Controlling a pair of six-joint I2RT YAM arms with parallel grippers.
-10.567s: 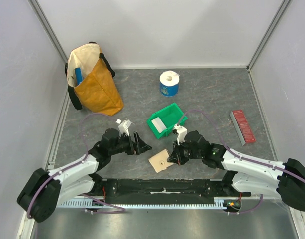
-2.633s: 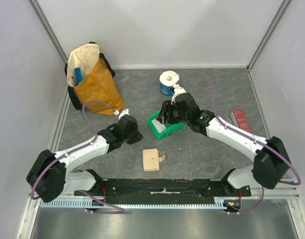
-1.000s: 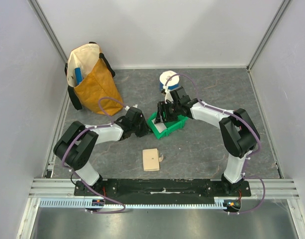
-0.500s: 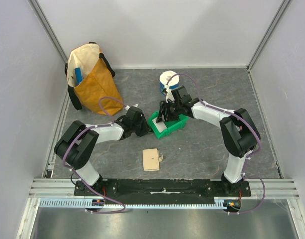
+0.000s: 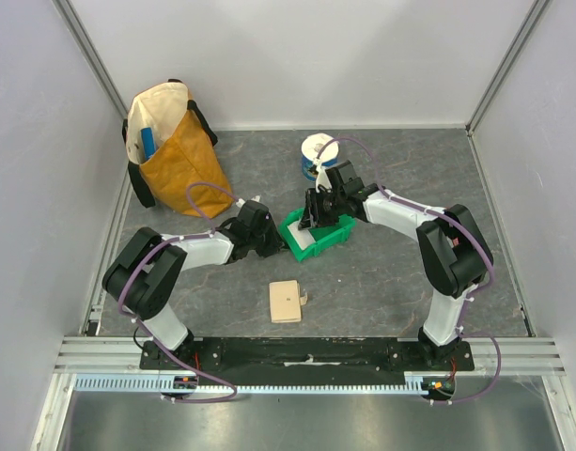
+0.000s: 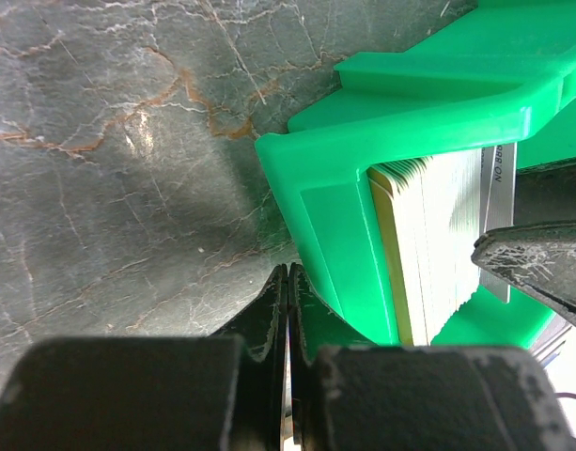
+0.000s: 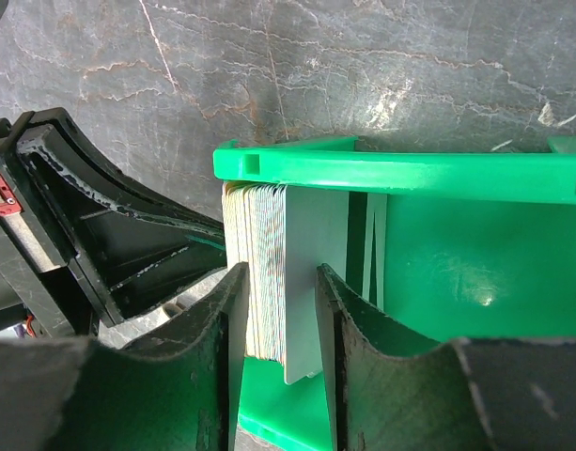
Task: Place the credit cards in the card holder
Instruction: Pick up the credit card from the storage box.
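Observation:
The credit cards (image 7: 269,254) stand on edge as a thick stack in the green bin (image 7: 400,174), with a pale grey card on the stack's right face. My right gripper (image 7: 280,282) reaches down into the bin (image 5: 318,235), its jaws closing in on part of the stack, and the right pad is not yet pressed against it. My left gripper (image 6: 288,274) is shut and empty, its tips against the bin's outer wall (image 6: 325,216) beside the cards (image 6: 438,244). The tan card holder (image 5: 286,301) lies closed on the table, nearer the arm bases.
A yellow bag (image 5: 175,155) stands at the back left. A white roll with a blue label (image 5: 316,155) sits just behind the bin. The right arm's cable loops above it. The left gripper (image 7: 109,244) sits close beside the bin.
The right jaws have opened and are now closing around the card stack in the bin. The left gripper has shut against the bin wall. Both arms have moved.

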